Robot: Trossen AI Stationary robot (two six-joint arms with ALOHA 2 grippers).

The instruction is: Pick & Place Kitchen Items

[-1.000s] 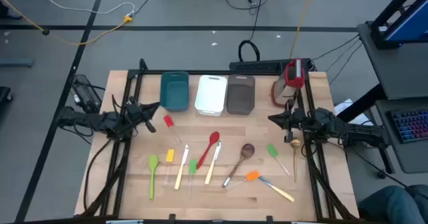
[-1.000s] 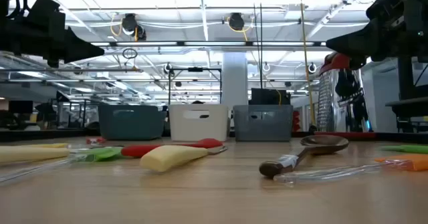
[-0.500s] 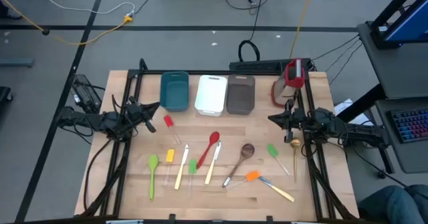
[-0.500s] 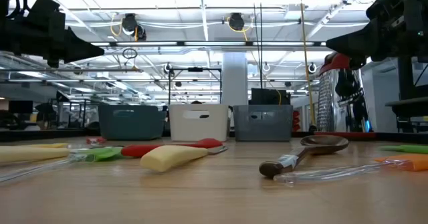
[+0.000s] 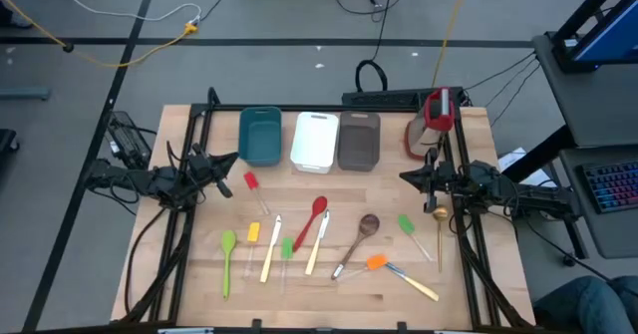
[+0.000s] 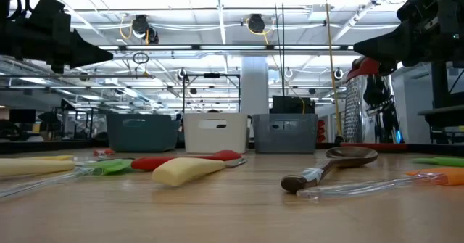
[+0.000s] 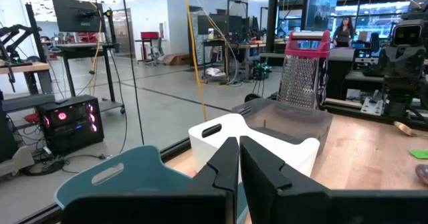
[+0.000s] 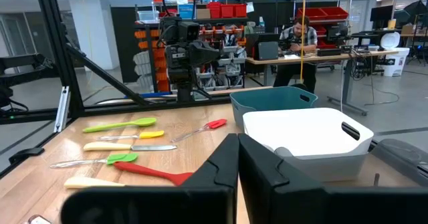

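Observation:
Several slim utensils lie flat on the wooden table: a small red spatula (image 5: 251, 180), a red spoon (image 5: 315, 216), a green spoon (image 5: 228, 256), a yellow spatula (image 5: 253, 232), pale-handled knives (image 5: 270, 249), a wooden spoon (image 5: 361, 232), an orange spatula (image 5: 377, 262), a green spatula (image 5: 406, 224) and a gold spoon (image 5: 439, 226). My left gripper (image 5: 236, 159) hangs shut and empty above the table's left side, beside the teal tray. My right gripper (image 5: 403, 176) hangs shut and empty above the right side, beyond and to the left of the gold spoon. Both stand well above the table in the low view (image 6: 105, 54), (image 6: 359, 52).
A teal tray (image 5: 261, 135), a white tray (image 5: 316, 141) and a grey-brown tray (image 5: 359, 141) stand in a row at the far edge. A red-and-white grater (image 5: 436, 115) stands upright at the far right. A person sits at a desk beyond the table (image 8: 302, 33).

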